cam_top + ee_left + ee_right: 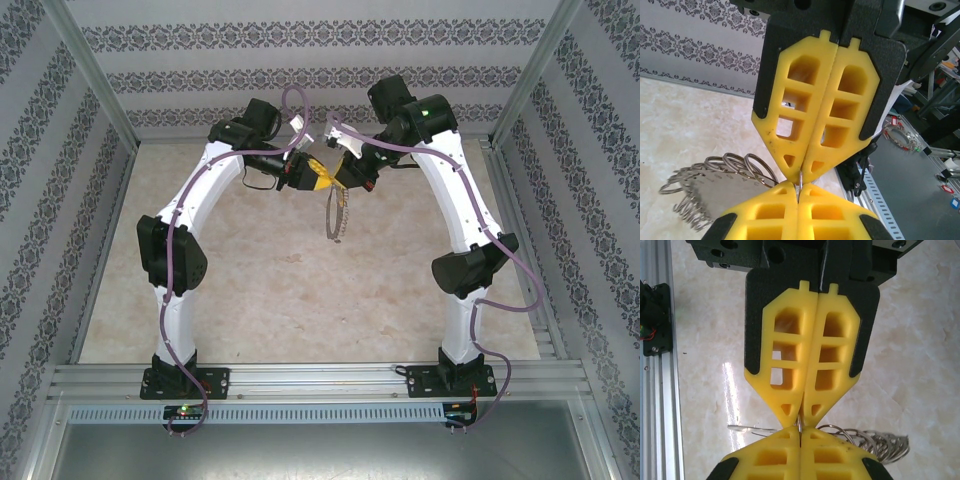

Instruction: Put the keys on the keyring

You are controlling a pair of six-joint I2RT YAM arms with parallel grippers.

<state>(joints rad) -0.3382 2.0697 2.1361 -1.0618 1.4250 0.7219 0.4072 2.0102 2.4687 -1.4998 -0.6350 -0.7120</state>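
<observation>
op: both arms are up off the table, nose to nose, left gripper and right gripper tip against tip. both pairs of jaws are clenched flat, no gap down either seam

spotter: what's in them?

op: a thin metal sliver runs straight from one seam into the other. i can't tell whether it's the hoop's own wire or a key shank. the keyring hangs just under the meeting tips, clear of the table, so my read is the right jaws carry it by the wire. whether the left pair truly bites on it too, i can't tell

spotter: so how do we play the threading?

op: gently. i'd treat one grip as the anchor and let the other make only small moves along the line of the seams, no twisting. the wire is thin and could spring out of those yellow pads. if the tips shove into each other the sliver bends or slips, so i want them touching, not pressing

spotter: and the ring itself?

op: big thin silvery hoop, rim crowded with small loops bunched like a coil. from my left fingers they fan out to one side, below the tips. from my right fingers they sit on the opposite side, with a bare stretch of wire poking out the other way. i reckon it'll swing and rattle if i jerk
</observation>
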